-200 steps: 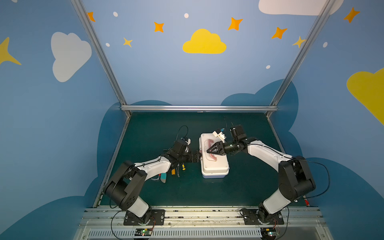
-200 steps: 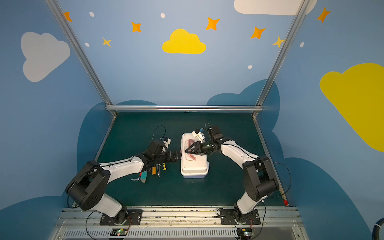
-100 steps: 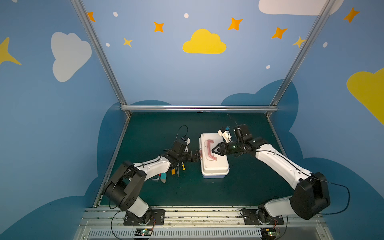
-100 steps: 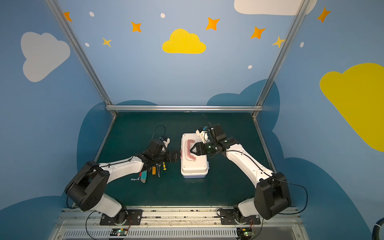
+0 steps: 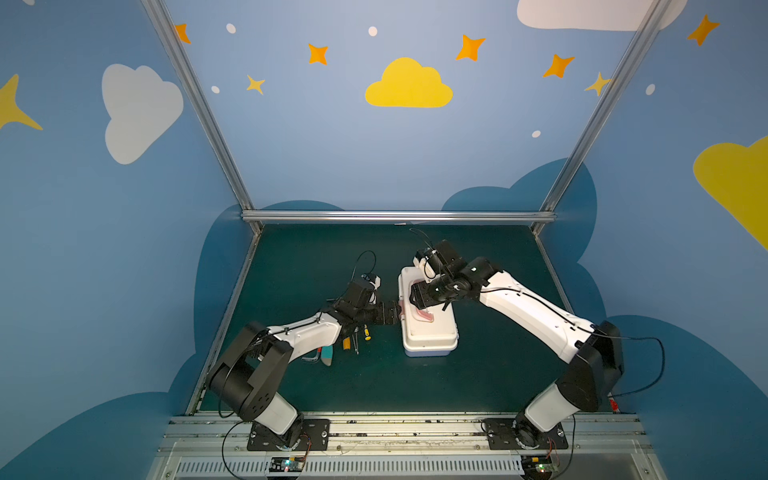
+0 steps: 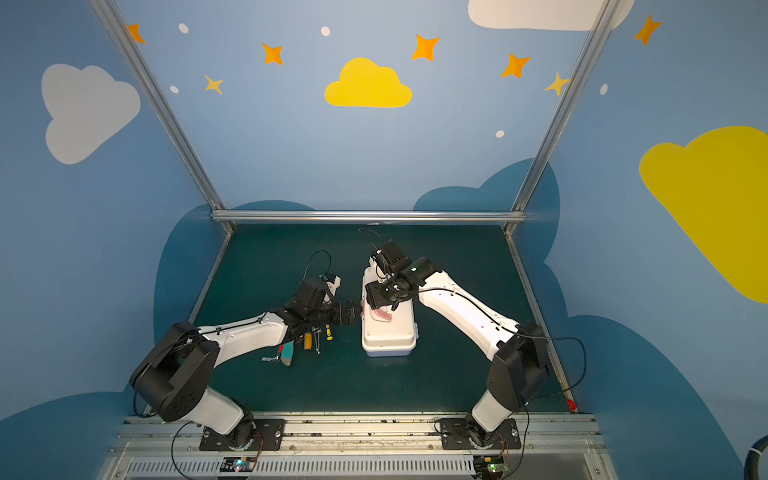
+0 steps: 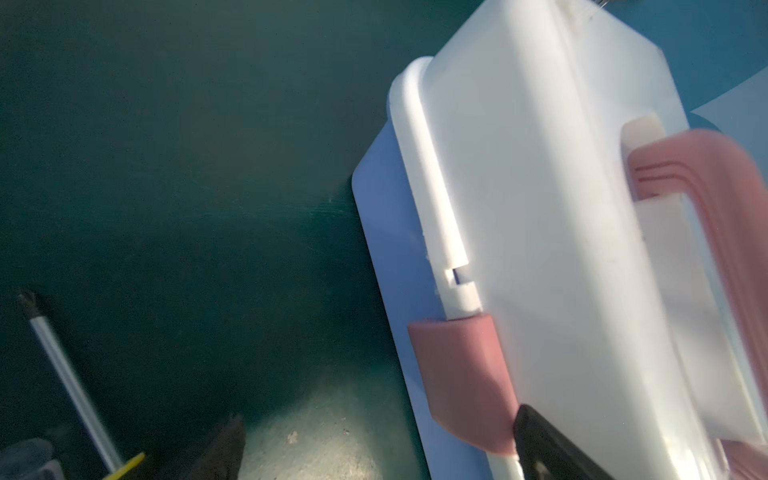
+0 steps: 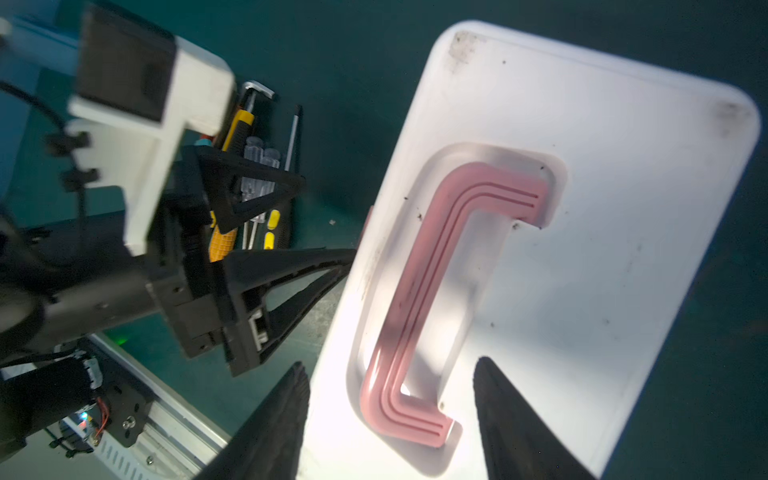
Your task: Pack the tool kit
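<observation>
Both top views: tool kit (image 5: 432,336) on green tabletop (image 5: 498,374), blue cloud-painted walls (image 5: 332,158).

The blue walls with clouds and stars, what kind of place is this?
Probably a robot training booth, not a playroom: the left arm and right arm are bolted to a metal rail, aluminium posts frame the green mat, and the tool kit sits on it.
</observation>
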Available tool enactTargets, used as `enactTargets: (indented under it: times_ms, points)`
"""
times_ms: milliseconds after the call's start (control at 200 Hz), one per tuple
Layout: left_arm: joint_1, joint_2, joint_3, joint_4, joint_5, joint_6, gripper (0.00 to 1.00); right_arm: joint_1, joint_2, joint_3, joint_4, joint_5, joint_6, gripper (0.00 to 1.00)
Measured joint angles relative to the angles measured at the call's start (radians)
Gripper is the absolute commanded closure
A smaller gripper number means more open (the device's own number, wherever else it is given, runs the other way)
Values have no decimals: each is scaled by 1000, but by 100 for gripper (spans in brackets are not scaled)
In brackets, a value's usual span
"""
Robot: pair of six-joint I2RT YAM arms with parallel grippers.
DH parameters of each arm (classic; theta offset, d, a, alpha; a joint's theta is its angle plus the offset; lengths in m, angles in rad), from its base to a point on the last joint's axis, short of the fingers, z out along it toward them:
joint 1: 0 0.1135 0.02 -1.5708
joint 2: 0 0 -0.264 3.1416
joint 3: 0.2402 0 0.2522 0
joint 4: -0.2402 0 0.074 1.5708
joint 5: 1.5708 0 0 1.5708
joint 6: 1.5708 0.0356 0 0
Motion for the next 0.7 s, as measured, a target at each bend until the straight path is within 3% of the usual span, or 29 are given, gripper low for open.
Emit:
enactTargets:
  times_ms: [345, 696]
  points:
    - [-1, 0, -2, 9, 9, 0, 0, -39, 44, -8, 30, -111, 26, 35]
    - [-1, 13, -2, 32, 13, 0, 0, -123, 44, -116, 198, -340, 55, 37]
